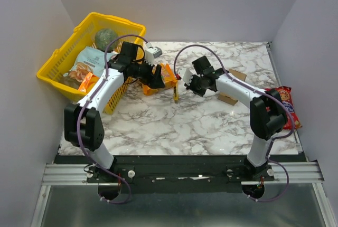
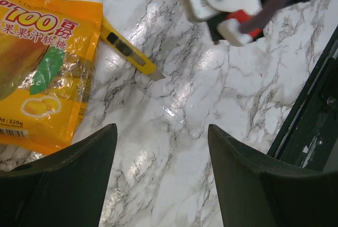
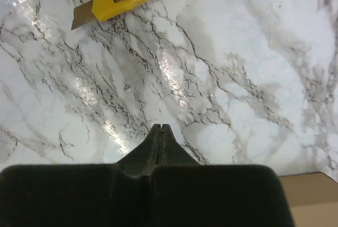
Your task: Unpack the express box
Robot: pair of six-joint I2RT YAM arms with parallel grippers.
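Bench [image 1: 174, 126], marble top.

- Right gripper [image 3: 160, 128] is hanging over bare marble. Its fingers [image 3: 153, 148] are pressing flat together, with nothing between them.
- Left gripper [image 2: 162, 131] is hanging over the bench. Its fingers [image 2: 79, 174] are spreading wide and holding nothing.
- Yellow utility knife [image 1: 175, 94] is lying flat between the two grippers, blade out, touching neither.
- Orange snack packet [image 1: 167, 77] is lying just beside the knife's handle end, partly under the left gripper.
- Express box [image 1: 228, 99] is sitting on the bench right of centre, largely hidden behind the right forearm. One cardboard corner is showing at the edge of the right wrist view. Flap state: cannot tell.
- Red snack bag [image 1: 288, 105] is lying at the right bench edge.
- Yellow basket [image 1: 53, 58] is standing far left, holding packets and a round green item.
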